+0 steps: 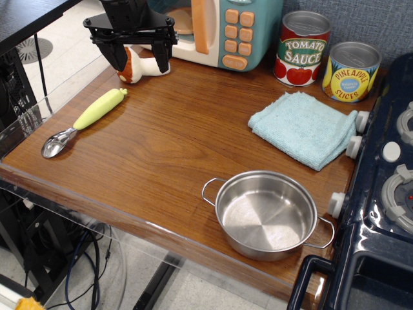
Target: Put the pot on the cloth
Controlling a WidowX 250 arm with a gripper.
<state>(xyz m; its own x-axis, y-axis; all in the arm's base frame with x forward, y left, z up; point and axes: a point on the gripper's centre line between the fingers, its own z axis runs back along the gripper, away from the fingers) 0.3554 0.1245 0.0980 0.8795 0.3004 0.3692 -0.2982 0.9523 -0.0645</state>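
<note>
Overhead, a wooden bench (161, 148) fills the view. At 11 o'clock hangs the black hand (138, 63), its two fingers spread apart and holding nothing. At 5 o'clock, well apart from the hand and near the bench's front edge, sits the pot (266, 214), upright and empty. At 2 o'clock lies the cloth (303, 128), apart from the pot. Behind the cloth stand two cans (302, 48). At 9 o'clock lies a scoop (84, 123) with a green handle. A toy microwave (226, 29) stands at 12 o'clock.
</note>
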